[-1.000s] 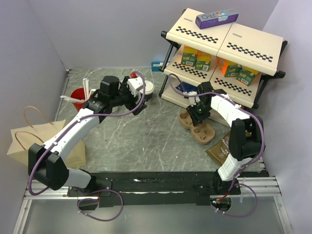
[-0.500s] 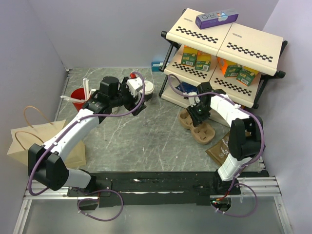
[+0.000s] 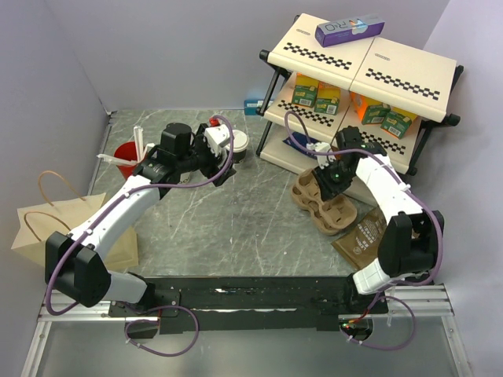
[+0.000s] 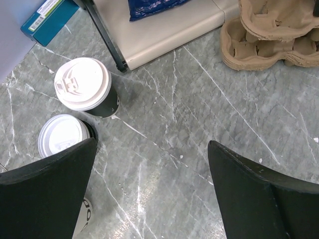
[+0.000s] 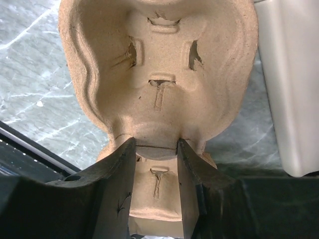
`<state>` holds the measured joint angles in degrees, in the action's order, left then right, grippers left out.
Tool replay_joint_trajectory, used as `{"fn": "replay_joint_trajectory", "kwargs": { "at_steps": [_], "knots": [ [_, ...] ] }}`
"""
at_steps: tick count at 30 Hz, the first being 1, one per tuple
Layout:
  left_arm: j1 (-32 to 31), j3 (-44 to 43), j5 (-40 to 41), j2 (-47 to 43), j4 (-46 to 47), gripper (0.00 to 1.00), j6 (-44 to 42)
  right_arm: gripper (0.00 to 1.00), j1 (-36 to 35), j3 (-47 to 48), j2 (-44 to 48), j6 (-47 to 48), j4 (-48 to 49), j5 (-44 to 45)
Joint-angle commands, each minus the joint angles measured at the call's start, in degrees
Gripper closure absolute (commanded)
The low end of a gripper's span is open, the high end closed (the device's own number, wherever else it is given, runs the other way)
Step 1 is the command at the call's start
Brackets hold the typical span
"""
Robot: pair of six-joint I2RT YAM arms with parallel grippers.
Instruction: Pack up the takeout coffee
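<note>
Left wrist shows left claw (image 4: pixel 152 144) apart near takeout coffee (image 4: pixel 82 83); right claw (image 5: pixel 156 144) clamps carrier (image 5: pixel 159 64).

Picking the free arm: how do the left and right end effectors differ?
The left end effector stands wide open and empty near the takeout coffee; the right end effector is clamped on the cup carrier. Left faces the table; right sits beside the shelf. Both have dark fingers.
</note>
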<state>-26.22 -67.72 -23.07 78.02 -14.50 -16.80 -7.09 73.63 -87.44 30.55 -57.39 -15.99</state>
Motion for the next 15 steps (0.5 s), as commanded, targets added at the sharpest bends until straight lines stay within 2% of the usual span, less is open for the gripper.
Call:
{"fn": "replay_joint_trajectory", "kwargs": {
  "at_steps": [1, 3, 4, 5, 7, 8, 9, 11, 12, 13, 14, 15],
  "knots": [
    [0.2, -1.4, -0.4, -1.1, 1.2, 0.00, 0.3, 1.00, 1.6, 2.8, 4.5, 2.5, 0.6, 1.4],
    [0.2, -1.4, -0.7, -1.1, 1.4, 0.01, 0.4, 1.00, -0.3, 2.5, 4.6, 2.9, 0.4, 1.8],
    [0.2, -1.2, -0.8, -1.0, 1.6, 0.01, 0.7, 1.00, 2.1, 5.5, 3.8, 1.9, -4.4, -8.9],
    [0.2, -1.3, -1.0, -1.0, 1.7, 0.01, 0.7, 1.00, 3.4, 7.4, 0.8, 1.4, -6.2, -9.1],
    [0.2, -1.4, -1.3, -0.9, 1.6, 0.00, 1.1, 1.00, -0.4, 7.6, -0.2, 2.2, -5.7, -2.8],
    [0.2, -1.6, -1.1, -0.8, 1.7, 0.01, 1.2, 1.00, -0.6, 7.8, -0.4, 1.3, -5.5, -6.7],
    [0.2, -1.5, -1.3, -0.7, 1.8, 0.00, 1.2, 1.00, 2.6, 9.0, -1.2, 0.6, -6.8, -9.6],
    [0.2, -1.7, -1.8, -0.8, 1.8, 0.01, 2.3, 1.00, 1.7, 11.0, -2.7, -0.1, -6.6, -4.0],
    [0.2, -1.5, -2.2, -0.8, 2.0, 0.00, 4.5, 1.00, 2.6, 12.3, -3.1, -0.1, -7.1, -6.5],
    [0.2, -1.2, -2.4, -1.3, 3.6, 0.01, 6.2, 1.00, 5.6, 14.2, -4.3, 0.0, -8.9, -14.9],
    [0.2, -0.5, -4.8, -1.3, 4.6, 0.01, 8.2, 1.00, 6.5, 15.7, -4.9, -1.3, -11.2, -15.6],
    [0.2, -0.4, -6.1, -1.1, 5.1, 0.00, 11.8, 1.00, 5.1, 13.7, -4.2, -1.8, -9.4, -6.7]
  ]
}}
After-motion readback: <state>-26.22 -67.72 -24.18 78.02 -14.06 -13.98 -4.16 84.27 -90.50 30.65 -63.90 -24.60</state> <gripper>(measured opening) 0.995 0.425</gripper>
